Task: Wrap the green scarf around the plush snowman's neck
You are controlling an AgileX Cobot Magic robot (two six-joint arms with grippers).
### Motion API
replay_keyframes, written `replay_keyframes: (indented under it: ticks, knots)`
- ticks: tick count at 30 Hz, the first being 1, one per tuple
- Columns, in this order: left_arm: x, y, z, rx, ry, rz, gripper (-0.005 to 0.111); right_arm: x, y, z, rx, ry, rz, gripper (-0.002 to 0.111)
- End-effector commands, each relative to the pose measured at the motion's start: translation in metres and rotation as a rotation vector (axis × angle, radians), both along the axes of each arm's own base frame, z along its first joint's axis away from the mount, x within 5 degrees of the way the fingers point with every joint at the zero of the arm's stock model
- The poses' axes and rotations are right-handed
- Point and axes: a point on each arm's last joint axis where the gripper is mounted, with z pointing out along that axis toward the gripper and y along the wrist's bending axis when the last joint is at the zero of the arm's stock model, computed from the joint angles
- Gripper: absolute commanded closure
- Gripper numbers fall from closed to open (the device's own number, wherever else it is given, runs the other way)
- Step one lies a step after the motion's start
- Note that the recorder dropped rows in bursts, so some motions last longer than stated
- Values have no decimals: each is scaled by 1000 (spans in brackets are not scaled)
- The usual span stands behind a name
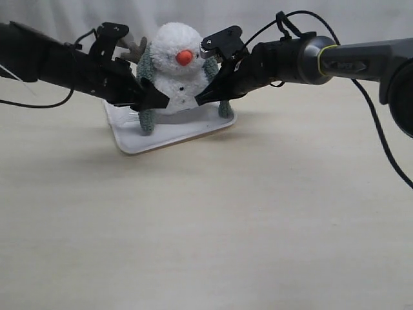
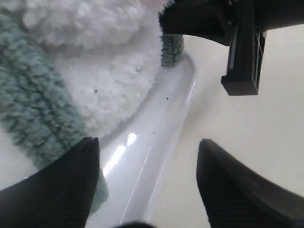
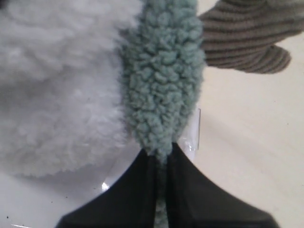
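Note:
The plush snowman (image 1: 175,71) stands upright on a white tray (image 1: 161,139). The green scarf (image 1: 147,116) lies behind its neck and hangs down both sides of the body. My right gripper (image 3: 161,152) is shut on the scarf (image 3: 164,85) strand at the snowman's right side in the exterior view, next to the white body (image 3: 57,95). My left gripper (image 2: 147,152) is open over the tray rim (image 2: 161,137), nothing between its fingers, beside the other scarf strand (image 2: 33,114). In the exterior view both grippers, left (image 1: 160,100) and right (image 1: 200,98), are apart, one at each side of the body.
A brown ribbed twig arm (image 3: 247,38) sticks out past the scarf. The tray sits at the back of a pale tabletop (image 1: 213,226). The right gripper's body (image 2: 240,42) hangs close above the left gripper's view, with the scarf end (image 2: 172,47) under it.

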Motion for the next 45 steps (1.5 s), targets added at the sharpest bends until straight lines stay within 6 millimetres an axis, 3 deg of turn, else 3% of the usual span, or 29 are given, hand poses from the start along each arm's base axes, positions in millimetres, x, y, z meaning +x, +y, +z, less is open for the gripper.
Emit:
replay_keyframes:
  ticks: [1,7,13,17,19,22,24,25,31,38,45]
  knots:
    - [3,9,3,87,-8,78,50,0,-1,6,-2,7,0,104]
    - [18,12,-26,169,-63,227,50,-2,-1,4,-11,31,2,104]
    - [13,-16,-49,48,-43,59,50,-2,-1,4,-13,37,2,104]
    - [17,-19,-52,-8,-58,112,52,-3,-2,3,-17,49,3,104]
    - [19,-17,-55,-5,-55,142,63,-4,-2,2,-22,62,4,104]
    - [16,-23,-52,-59,-51,88,90,-6,-2,5,-28,80,6,104]
    - [14,-30,-45,-129,-63,20,105,-8,-3,15,-24,71,7,104]
    - [14,-32,-42,-158,-63,5,107,-8,-3,23,-11,65,2,104]
    - [17,-35,-35,-253,7,69,107,-18,4,69,124,28,14,104]
    - [11,-43,-30,-333,39,10,107,-28,24,53,121,111,110,104]
    - [12,-43,-50,-311,77,24,107,-29,29,42,121,133,114,104]
